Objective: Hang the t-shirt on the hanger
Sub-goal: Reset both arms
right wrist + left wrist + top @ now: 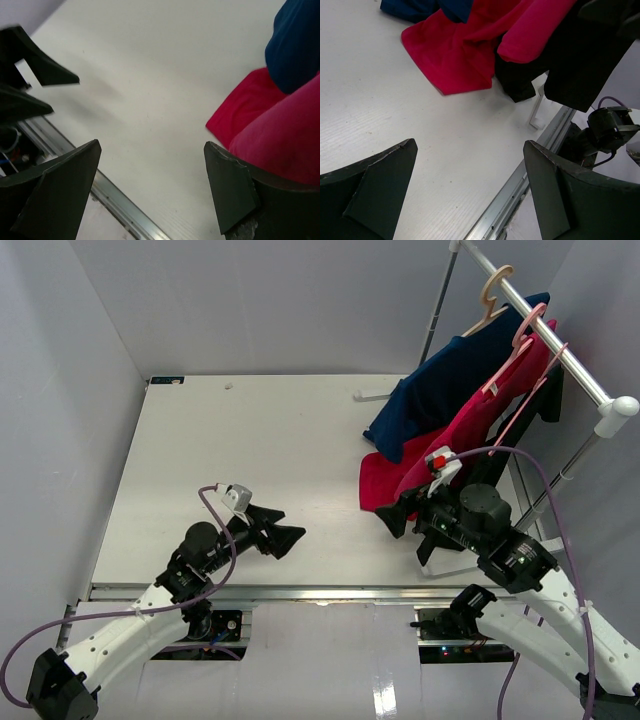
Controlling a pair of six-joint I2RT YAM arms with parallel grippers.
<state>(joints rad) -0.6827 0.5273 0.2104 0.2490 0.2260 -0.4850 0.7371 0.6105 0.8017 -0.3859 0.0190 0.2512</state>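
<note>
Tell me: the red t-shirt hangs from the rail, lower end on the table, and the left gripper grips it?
No. The left gripper is open and empty, apart from the t-shirt; the top external view shows it. The t-shirt does hang from the rail, lower end on the table.

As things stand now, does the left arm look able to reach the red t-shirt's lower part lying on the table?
Probably yes. The left gripper is open and faces the red t-shirt, with only bare table between them. The right gripper hovers close to the same cloth, so the arms may crowd.
</note>
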